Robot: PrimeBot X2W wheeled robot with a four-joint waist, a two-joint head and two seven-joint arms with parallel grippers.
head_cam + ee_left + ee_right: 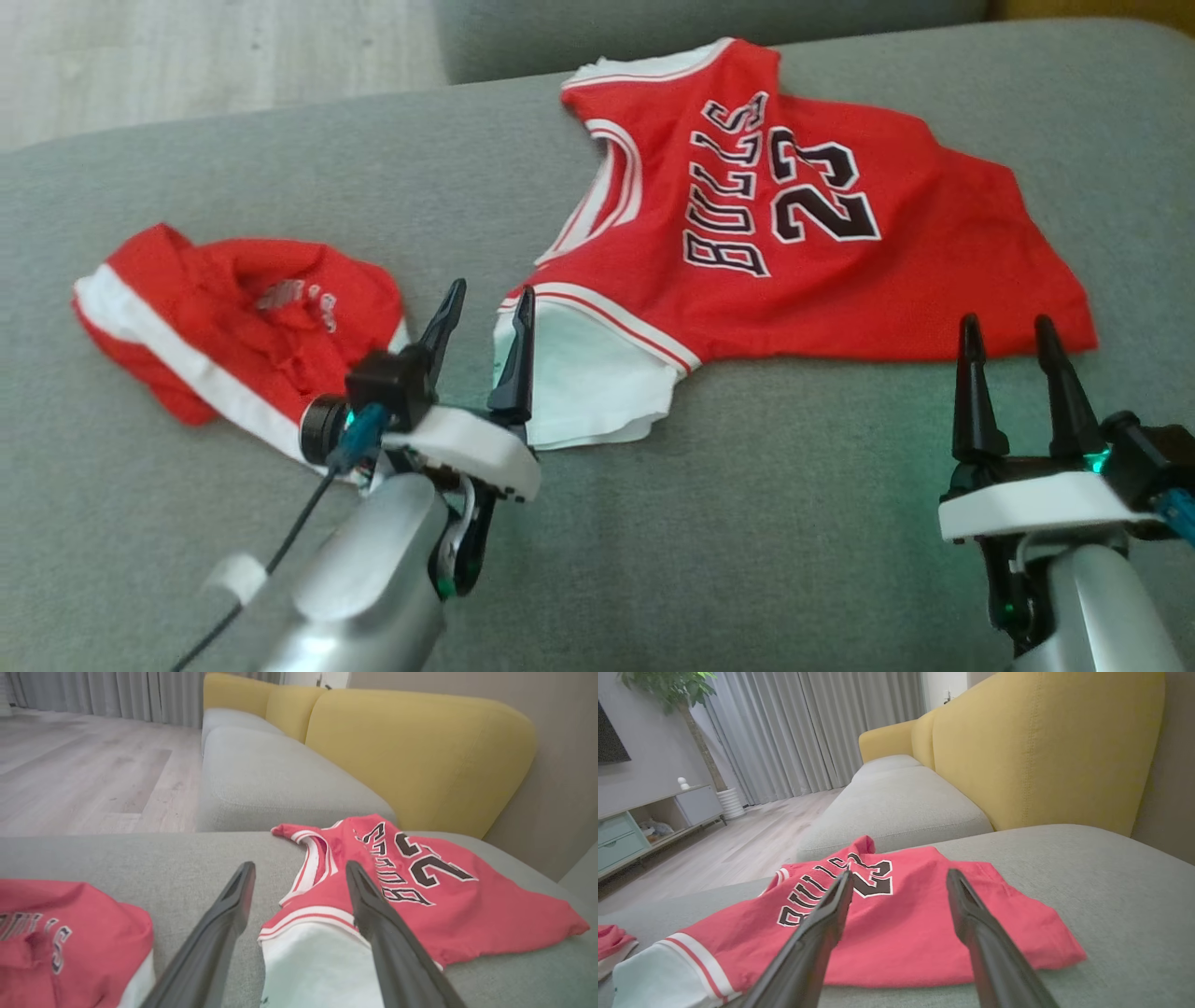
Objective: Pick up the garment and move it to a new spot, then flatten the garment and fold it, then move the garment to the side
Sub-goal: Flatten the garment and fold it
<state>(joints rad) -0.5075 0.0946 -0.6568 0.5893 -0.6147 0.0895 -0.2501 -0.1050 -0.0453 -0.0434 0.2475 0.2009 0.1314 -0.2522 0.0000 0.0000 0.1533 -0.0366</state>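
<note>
The garment (803,243) is a red basketball jersey with black "BULLS 23" lettering, lying spread on the grey sofa seat, its white sleeve showing at the near left corner (579,383). In the left wrist view the garment (420,882) lies ahead, and in the right wrist view the garment (896,924) lies under the fingers. My left gripper (485,313) stands open over that white corner, with nothing between its fingers. My right gripper (1008,331) is open just in front of the jersey's near right edge, also holding nothing.
A crumpled pair of red shorts (233,317) with a white stripe lies on the seat to the left. The grey sofa seat (747,523) spreads in front. Yellow back cushions (1041,742) rise behind, and a wooden floor (84,774) lies beyond the sofa edge.
</note>
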